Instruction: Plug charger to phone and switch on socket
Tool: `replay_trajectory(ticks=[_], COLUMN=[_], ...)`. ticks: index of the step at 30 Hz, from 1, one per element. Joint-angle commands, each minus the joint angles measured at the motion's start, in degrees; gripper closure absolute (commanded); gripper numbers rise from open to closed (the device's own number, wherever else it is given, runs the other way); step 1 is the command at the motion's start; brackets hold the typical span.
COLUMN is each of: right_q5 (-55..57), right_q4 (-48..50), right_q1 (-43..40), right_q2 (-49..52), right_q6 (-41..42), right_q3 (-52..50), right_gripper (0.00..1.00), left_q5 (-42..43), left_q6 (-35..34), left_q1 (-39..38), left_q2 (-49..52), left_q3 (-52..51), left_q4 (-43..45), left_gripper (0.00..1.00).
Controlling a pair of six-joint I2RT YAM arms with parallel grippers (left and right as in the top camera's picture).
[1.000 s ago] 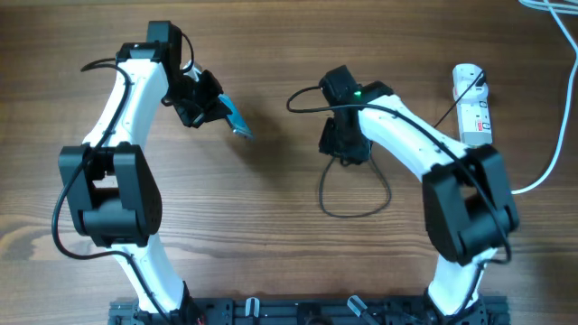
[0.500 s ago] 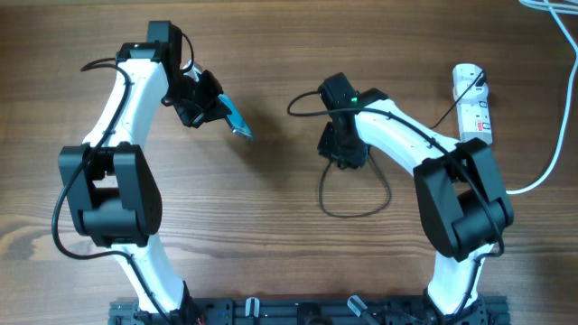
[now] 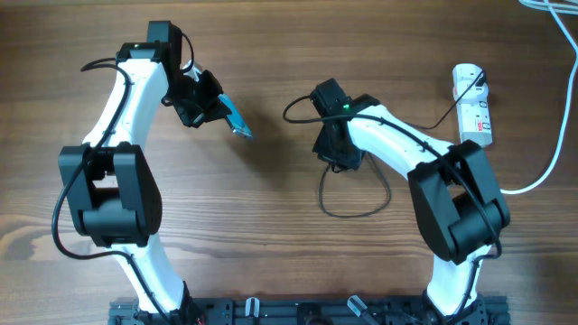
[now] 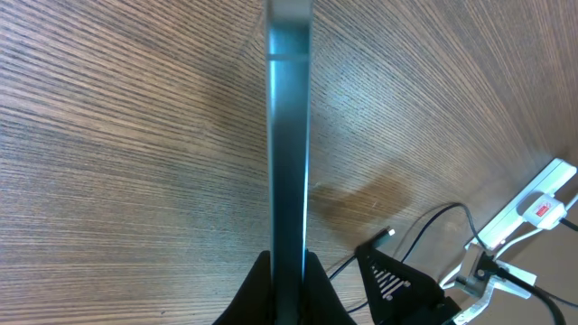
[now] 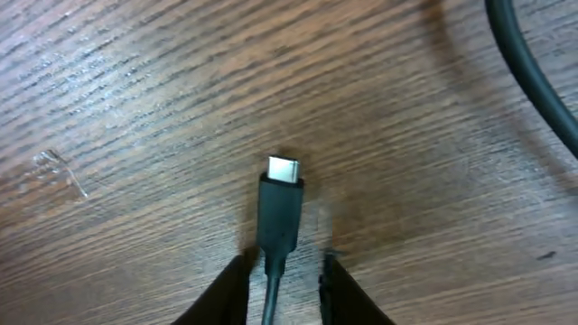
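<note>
My left gripper (image 3: 213, 109) is shut on the phone (image 3: 237, 121) and holds it above the table. In the left wrist view the phone (image 4: 289, 135) stands edge-on between the black fingers (image 4: 257, 289). The charger is a thin black cable (image 3: 357, 206) looped on the wood, running up to the socket (image 3: 475, 110) at the right. My right gripper (image 5: 286, 264) is low over the charger's connector tip (image 5: 282, 206). Its fingers straddle the cable just behind the tip, with a gap still showing on the right side, so it is open.
A thick white cord (image 3: 551, 153) curves off the socket along the right edge. In the left wrist view the socket (image 4: 540, 204) and the right arm's gripper (image 4: 397, 282) show at lower right. Another stretch of black cable (image 5: 533, 77) crosses the right wrist view's top corner.
The right gripper has shifted slightly left over the cable and its jaws have narrowed around it. The left arm and phone have not moved.
</note>
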Motion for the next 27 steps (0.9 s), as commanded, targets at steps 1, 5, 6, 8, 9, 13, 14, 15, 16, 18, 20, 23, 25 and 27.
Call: replay_trajectory(ticks=[1,5,6,8,9,13,14,15,16,18,20,23,25,27], right_q5=[2.4,2.4,2.4,2.4,2.2,2.1,2.0,2.0,2.0,2.0,2.0,2.0,2.0,2.3], right_q4=[-1.1,-1.6,-1.7,-1.6,-1.4,-1.5,-1.4,-1.4,-1.4,-1.4,-1.4,-0.9,-0.8,-0.8], right_q1=[0.2,0.2,0.2,0.2,0.2,0.2,0.2,0.2,0.2,0.2,0.2,0.2,0.2,0.2], right_q2=[1.2,1.2,1.2,1.2,1.3,1.3,1.3,1.3,1.3,1.3,1.3,1.3,1.3,1.3], right_q6=[1.2,1.0,1.0,0.1,-0.3,-0.3,-0.3,-0.3,-0.2,-0.3,-0.3,-0.2,-0.1,0.2], right_q3=[-1.6,-1.6,-1.6,-1.6,-1.6,-1.6,-1.6,-1.6,-1.6,-1.6,-1.6,-1.6,-1.6,-1.6], right_gripper=[0.7,0.72,0.74,0.76,0.76,0.82,0.83,0.84,0.85,0.89,0.93,0.95,0.86,0.74], left_q5=[0.3,0.3,0.3,0.3,0.3,0.3,0.3,0.3,0.3,0.3,0.3,0.3,0.3,0.3], left_q6=[0.9,0.9,0.9,0.9,0.9,0.9,0.9,0.9,0.9,0.9,0.9,0.9,0.9,0.9], left_q1=[0.0,0.0,0.0,0.0,0.0,0.0,0.0,0.0,0.0,0.0,0.0,0.0,0.0,0.0], left_q2=[-2.0,-2.0,-2.0,-2.0,-2.0,-2.0,-2.0,-2.0,-2.0,-2.0,-2.0,-2.0,-2.0,-2.0], left_q3=[0.2,0.2,0.2,0.2,0.2,0.2,0.2,0.2,0.2,0.2,0.2,0.2,0.2,0.2], left_q4=[0.1,0.1,0.1,0.1,0.1,0.1,0.1,0.1,0.1,0.1,0.1,0.1,0.1,0.1], left_gripper=[0.96,0.96,0.96,0.96,0.96,0.96,0.96,0.96,0.96,0.96,0.96,0.96,0.96,0.96])
